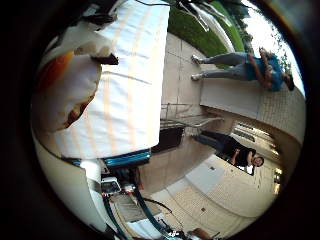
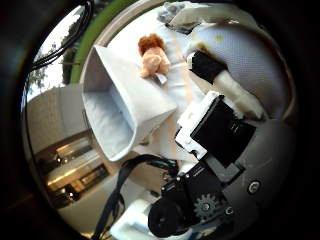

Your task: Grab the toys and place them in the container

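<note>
**Toy in hand, lion beside container**

Hand point(image 2: 220, 135) curls around a white plush toy point(image 2: 250, 60) close against the palm. Near the thumb-side frame's top, a brown lion toy point(image 2: 152, 57) lies on the striped tablecloth point(image 1: 130, 90) (just beside the grey container point(image 2: 125, 105)).
</note>
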Available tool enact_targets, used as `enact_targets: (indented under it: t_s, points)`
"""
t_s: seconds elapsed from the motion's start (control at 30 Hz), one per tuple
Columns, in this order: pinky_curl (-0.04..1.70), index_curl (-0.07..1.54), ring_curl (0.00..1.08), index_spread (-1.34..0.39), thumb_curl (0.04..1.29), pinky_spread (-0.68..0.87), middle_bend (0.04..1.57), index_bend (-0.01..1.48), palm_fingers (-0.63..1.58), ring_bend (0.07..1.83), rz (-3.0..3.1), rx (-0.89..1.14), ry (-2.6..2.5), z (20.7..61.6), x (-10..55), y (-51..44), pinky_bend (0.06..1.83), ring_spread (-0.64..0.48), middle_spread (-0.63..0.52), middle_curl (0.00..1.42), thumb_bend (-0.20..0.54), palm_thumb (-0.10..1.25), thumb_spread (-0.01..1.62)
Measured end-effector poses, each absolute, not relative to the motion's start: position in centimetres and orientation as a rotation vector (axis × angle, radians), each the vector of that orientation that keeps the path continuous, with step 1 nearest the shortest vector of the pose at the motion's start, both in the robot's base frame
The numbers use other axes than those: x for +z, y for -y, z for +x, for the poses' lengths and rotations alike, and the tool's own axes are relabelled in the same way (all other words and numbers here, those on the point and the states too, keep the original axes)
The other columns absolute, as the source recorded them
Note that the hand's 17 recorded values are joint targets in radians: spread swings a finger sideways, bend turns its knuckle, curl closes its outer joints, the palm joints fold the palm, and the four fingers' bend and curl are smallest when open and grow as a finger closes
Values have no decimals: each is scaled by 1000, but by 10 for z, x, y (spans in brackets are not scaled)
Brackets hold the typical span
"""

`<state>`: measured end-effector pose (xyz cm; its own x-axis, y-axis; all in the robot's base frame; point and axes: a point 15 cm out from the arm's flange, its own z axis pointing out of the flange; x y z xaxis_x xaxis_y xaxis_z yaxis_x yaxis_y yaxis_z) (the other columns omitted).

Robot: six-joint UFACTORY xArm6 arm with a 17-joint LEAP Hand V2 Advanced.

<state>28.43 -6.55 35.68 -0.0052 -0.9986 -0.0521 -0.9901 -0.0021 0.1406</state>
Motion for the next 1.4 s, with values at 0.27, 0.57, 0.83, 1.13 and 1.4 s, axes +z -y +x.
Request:
enact_targets:
  t_s: [0.27,0.57,0.83,1.13,1.4]
  points:
    - [482,266,826,-856,568,141,1124,710,869,1385,2542,-333,1977,266,447,-45,1646,-121,-273,1011,-6,1003,1204]
    - [573,363,863,-946,596,103,1207,828,761,1473,2697,-463,1708,315,426,-139,1716,-131,-270,1085,-14,997,1217]
    - [570,484,777,-668,541,215,925,871,308,1248,2755,-554,1684,382,356,-199,1501,-8,-185,939,-41,833,1246]
    - [283,343,418,-457,497,371,273,513,-233,587,2757,-723,1422,377,315,-201,885,232,11,544,-22,789,1213]
    - [228,272,335,-476,490,429,123,242,-86,422,2786,-729,1410,383,333,-179,744,290,55,388,-26,816,1140]
